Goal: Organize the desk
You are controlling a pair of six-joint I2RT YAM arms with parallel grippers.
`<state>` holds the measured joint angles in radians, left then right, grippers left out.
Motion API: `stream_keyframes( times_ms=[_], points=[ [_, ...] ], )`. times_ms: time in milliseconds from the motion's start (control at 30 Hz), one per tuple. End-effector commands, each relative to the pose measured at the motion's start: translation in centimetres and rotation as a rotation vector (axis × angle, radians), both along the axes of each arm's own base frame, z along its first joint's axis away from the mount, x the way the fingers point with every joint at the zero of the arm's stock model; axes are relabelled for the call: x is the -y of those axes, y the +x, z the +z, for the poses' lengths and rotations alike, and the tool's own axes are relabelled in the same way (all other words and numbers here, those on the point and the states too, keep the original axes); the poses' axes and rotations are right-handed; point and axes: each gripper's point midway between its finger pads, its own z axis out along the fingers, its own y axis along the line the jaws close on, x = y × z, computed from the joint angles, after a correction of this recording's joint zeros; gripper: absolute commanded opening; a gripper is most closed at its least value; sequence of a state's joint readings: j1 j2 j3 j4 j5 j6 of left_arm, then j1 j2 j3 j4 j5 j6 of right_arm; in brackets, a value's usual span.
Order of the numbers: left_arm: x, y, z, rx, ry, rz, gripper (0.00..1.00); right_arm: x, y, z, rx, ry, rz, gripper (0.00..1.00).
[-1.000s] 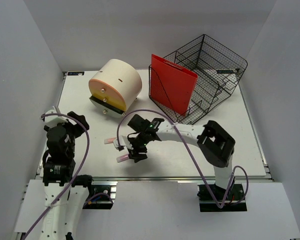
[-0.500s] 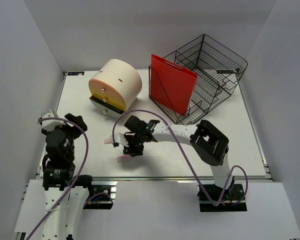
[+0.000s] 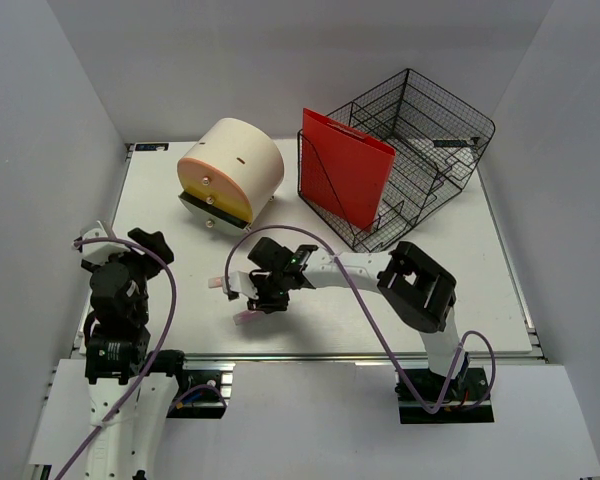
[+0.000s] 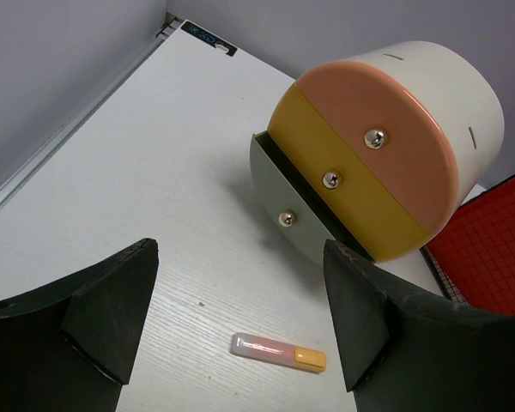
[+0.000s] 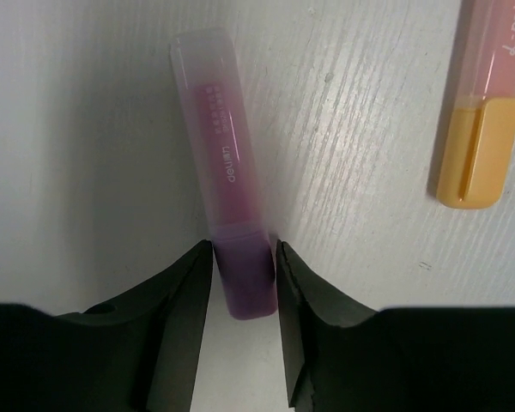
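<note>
The white desk (image 3: pixel 460 290) holds two highlighters. A purple highlighter (image 5: pixel 227 197) lies flat, and my right gripper (image 5: pixel 245 257) has its jaws pressed on both sides of its dark purple cap end. In the top view the right gripper (image 3: pixel 261 299) is low over this highlighter (image 3: pixel 245 317). A pink highlighter with an orange cap (image 4: pixel 279 352) lies beside it, also seen in the right wrist view (image 5: pixel 481 120). My left gripper (image 4: pixel 240 249) is open and empty, raised above the desk at the left (image 3: pixel 145 250).
A round cream drawer unit (image 3: pixel 230 170) stands at the back left, its grey bottom drawer (image 4: pixel 300 215) slightly open. A black wire basket (image 3: pixel 420 150) holds a red file (image 3: pixel 345 180) at the back right. A metal rail (image 3: pixel 380 356) runs along the near edge.
My right gripper has moved left and down onto the purple highlighter's cap end. My left arm has shifted slightly. The highlighters have not moved.
</note>
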<state>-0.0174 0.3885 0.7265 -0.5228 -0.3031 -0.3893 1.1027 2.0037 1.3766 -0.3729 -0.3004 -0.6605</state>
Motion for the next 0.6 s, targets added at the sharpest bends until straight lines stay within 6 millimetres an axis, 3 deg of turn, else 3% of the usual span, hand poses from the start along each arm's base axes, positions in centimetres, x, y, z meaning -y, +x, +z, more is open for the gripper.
stream_keyframes(
  times_ms=[0, 167, 267, 400, 467, 500, 567],
  points=[
    [-0.1, -0.1, 0.1, 0.008, 0.003, 0.009, 0.87, 0.0, -0.2, -0.9, 0.018, -0.018, 0.013, 0.41],
    [-0.2, -0.2, 0.1, 0.009, 0.002, 0.015, 0.87, 0.5, -0.2, -0.7, 0.041, -0.034, 0.035, 0.16],
    [-0.4, -0.2, 0.1, 0.007, 0.002, 0.023, 0.87, 0.8, 0.0, 0.8, 0.067, -0.026, 0.046, 0.04],
    [-0.7, -0.5, 0.3, 0.011, -0.001, 0.046, 0.87, 0.3, 1.8, 6.4, 0.183, 0.055, 0.026, 0.00],
    [-1.0, -0.6, 0.3, 0.010, -0.001, 0.062, 0.87, 0.2, 3.7, 8.8, 0.281, 0.066, -0.013, 0.00],
    [-1.1, -0.6, 0.3, 0.010, -0.003, 0.063, 0.87, -0.4, 4.6, 11.0, 0.329, 0.101, -0.025, 0.00],
    [-1.3, -0.7, 0.3, 0.012, -0.004, 0.076, 0.87, -0.6, 6.6, 12.8, 0.420, 0.104, -0.048, 0.00]
  ],
)
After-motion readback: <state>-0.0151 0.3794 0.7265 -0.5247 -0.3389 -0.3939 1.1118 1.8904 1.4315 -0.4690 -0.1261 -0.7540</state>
